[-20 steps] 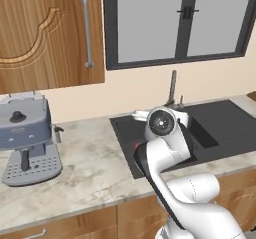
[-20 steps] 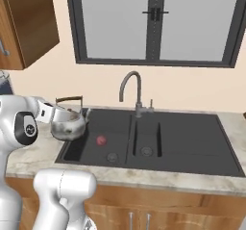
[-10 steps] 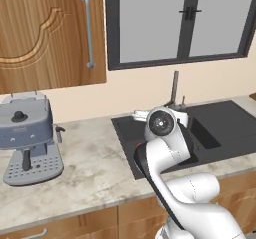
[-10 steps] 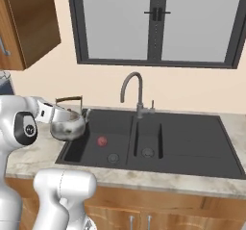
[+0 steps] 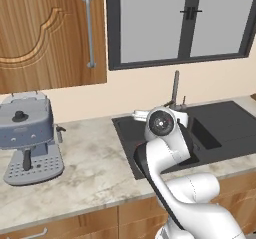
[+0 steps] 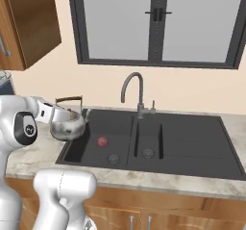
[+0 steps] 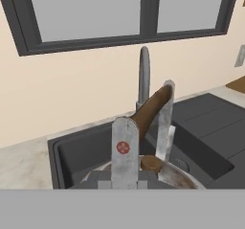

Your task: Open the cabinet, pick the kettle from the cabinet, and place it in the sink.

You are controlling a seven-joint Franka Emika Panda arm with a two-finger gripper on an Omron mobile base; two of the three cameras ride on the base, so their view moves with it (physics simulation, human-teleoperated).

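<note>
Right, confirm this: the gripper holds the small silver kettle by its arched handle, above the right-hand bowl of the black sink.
Wrong bowl. In the right base view the gripper holds the small silver kettle by its arched handle over the left end of the matte black sink, above the left-hand bowl.

The white arm rises from the lower right of the left base view, bends back at a dark-jointed elbow near the middle of the frame, and reaches forward. In the right base view it stands at the left edge, forearm stretched level toward the centre. In the hand view the gripper (image 7: 146, 134) sits low in the middle, its two pale fingers (image 7: 125, 154) upright and clamped tight on the kettle's (image 6: 67, 124) brown arched handle.
</note>
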